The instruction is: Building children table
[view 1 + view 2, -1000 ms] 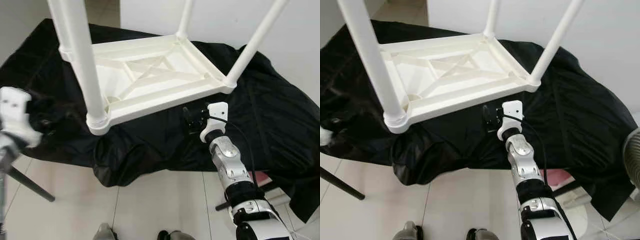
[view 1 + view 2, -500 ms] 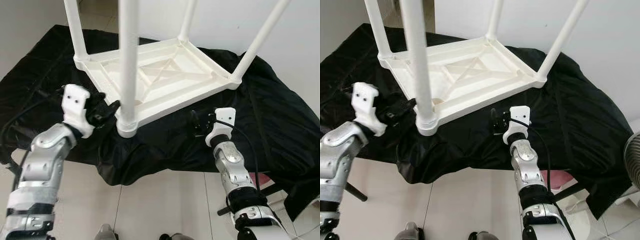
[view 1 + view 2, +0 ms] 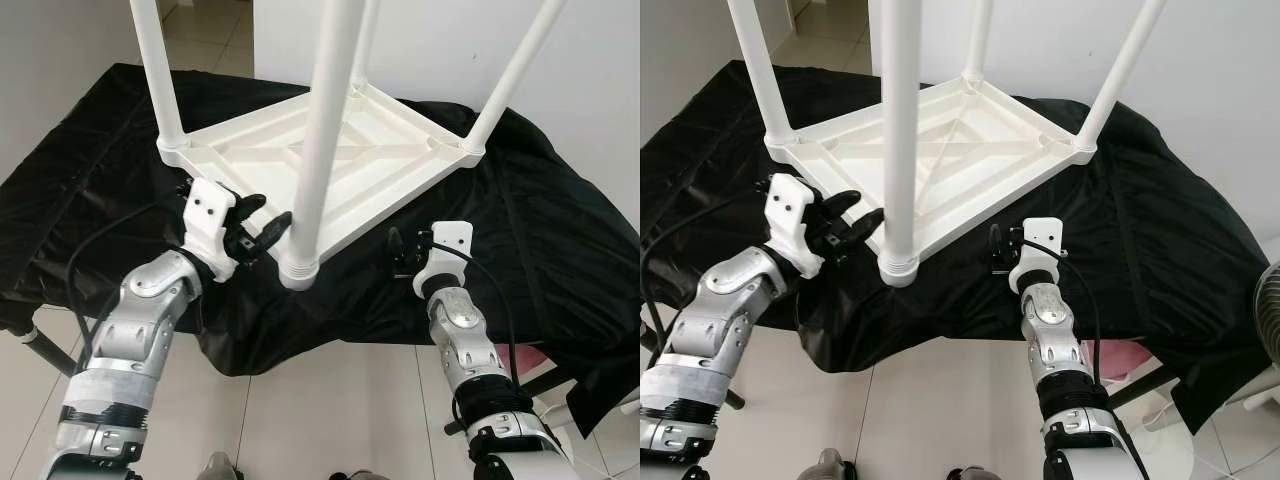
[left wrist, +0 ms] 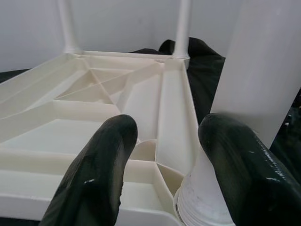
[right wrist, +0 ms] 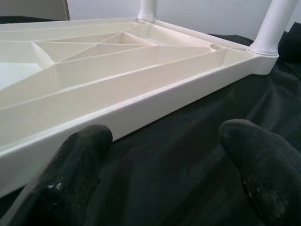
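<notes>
A white plastic children's table (image 3: 400, 160) lies upside down on a black cloth (image 3: 560, 250), its legs pointing up. The nearest leg (image 3: 322, 140) stands in the front corner socket (image 3: 298, 272). My left gripper (image 3: 262, 228) is open just left of that socket, fingers pointing at it. In the left wrist view its fingers (image 4: 94, 174) straddle the corner, with the leg (image 4: 263, 70) beside one of them. My right gripper (image 3: 400, 250) is open over the cloth, close to the table's front right rim (image 5: 141, 103), touching nothing.
The cloth drapes over a low stand and hangs down its front edge (image 3: 300, 345). A white wall (image 3: 600, 100) rises close behind on the right. Tiled floor (image 3: 320, 420) lies below, with a pink thing (image 3: 522, 356) and a fan (image 3: 1268, 320) at the right.
My left arm has come up from the left, and its open gripper has moved right to the near leg's base. The right gripper has hardly moved. The table has shifted.
</notes>
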